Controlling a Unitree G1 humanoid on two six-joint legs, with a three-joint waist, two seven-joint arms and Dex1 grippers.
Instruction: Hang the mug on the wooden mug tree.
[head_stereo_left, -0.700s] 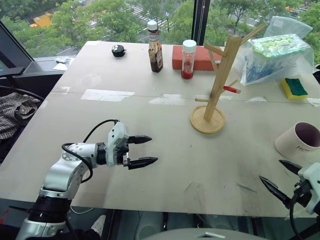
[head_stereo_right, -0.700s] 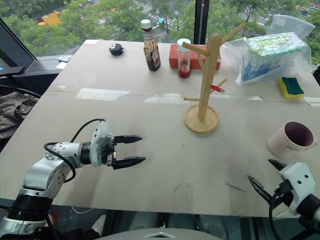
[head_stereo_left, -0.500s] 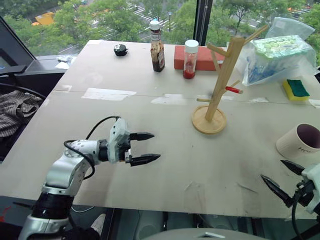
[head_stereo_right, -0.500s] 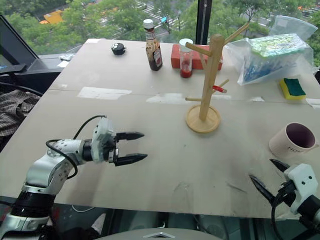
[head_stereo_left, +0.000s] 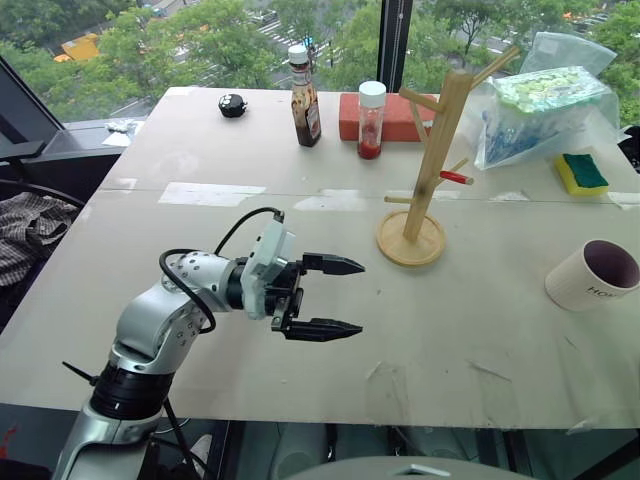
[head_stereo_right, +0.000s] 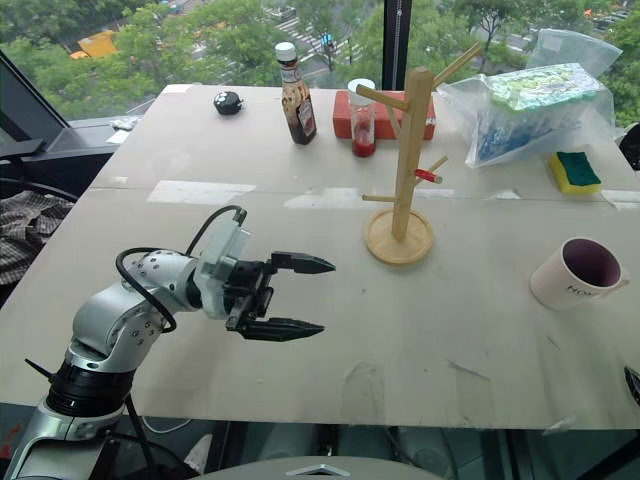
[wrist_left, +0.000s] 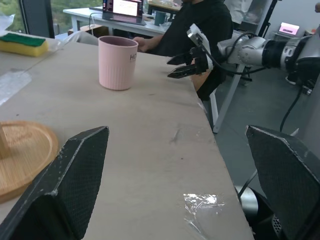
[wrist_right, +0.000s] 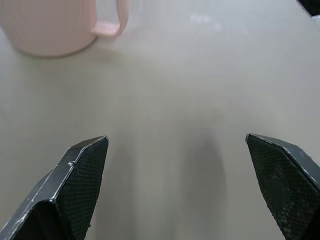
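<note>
The mug (head_stereo_left: 592, 275) stands upright on the table near its right edge, pale pink outside and dark inside. Its handle shows in the right wrist view, where the mug (wrist_right: 50, 25) lies ahead of my right gripper (wrist_right: 175, 139), which is open and empty. The left wrist view shows that right gripper (wrist_left: 169, 69) hovering over the table's edge, to the right of the mug (wrist_left: 117, 62). The wooden mug tree (head_stereo_left: 430, 150) stands upright at mid-table on its round base. My left gripper (head_stereo_left: 355, 297) is open and empty, pointing right over the table, left of the tree's base.
Along the far edge stand a sauce bottle (head_stereo_left: 301, 85), a white-lidded jar (head_stereo_left: 370, 120) and a red block (head_stereo_left: 395, 118). A plastic bag (head_stereo_left: 545, 110) and a yellow-green sponge (head_stereo_left: 582, 172) lie at the far right. A person (wrist_left: 205, 25) sits beyond the table.
My left gripper has moved right toward the middle of the table, still open. My right gripper has drawn back from the bottom right corner of the head views. The camera has shifted a little.
</note>
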